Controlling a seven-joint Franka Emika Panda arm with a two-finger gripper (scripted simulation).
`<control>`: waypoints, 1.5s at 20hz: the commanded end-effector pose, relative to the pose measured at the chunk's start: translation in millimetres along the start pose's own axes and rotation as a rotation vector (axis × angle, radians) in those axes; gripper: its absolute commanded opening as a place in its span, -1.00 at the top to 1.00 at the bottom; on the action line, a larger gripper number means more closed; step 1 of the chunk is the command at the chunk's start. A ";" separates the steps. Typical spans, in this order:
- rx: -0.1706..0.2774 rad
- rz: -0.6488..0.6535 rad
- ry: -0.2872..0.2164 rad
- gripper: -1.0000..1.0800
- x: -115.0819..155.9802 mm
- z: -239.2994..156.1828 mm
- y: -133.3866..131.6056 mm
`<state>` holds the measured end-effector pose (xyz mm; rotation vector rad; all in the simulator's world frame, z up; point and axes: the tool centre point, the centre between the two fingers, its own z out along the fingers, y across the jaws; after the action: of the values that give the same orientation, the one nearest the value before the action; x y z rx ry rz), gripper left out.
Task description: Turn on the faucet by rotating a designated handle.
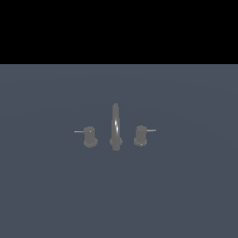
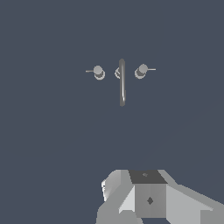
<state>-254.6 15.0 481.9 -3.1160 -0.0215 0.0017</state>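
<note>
The approach has not begun: the small dark grey metal faucet point(image 1: 115, 128) is untouched. The gripper point(image 2: 148, 197) is seen only in part in the wrist view, well apart; jaw state cannot be told. Next, alignment with the short grey cylindrical designated handle point(image 1: 89, 136) and its thin rod point(image 1: 79, 131) is judged necessary.

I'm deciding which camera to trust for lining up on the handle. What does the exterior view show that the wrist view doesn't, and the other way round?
Only the exterior view shows the dark grey metal faucet from the side, with the tall arched spout rising above the knobs, and a black band above the floor. No arm appears there.

Only the wrist view shows grey robot hardware in the foreground; whether the gripper is open is unclear.

Both show the short cylindrical designated handle with its thin rod, the twin knob, and the blue-grey surface.
</note>
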 end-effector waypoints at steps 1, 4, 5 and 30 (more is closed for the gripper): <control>0.000 0.000 0.000 1.00 0.0 0.0 0.0; 0.000 0.005 0.000 1.00 0.3 1.3 -0.9; 0.000 0.009 0.000 1.00 0.5 2.4 -1.6; -0.003 0.419 0.004 1.00 41.5 113.6 -70.1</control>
<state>-218.3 83.2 379.3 -3.0672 0.5742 0.0032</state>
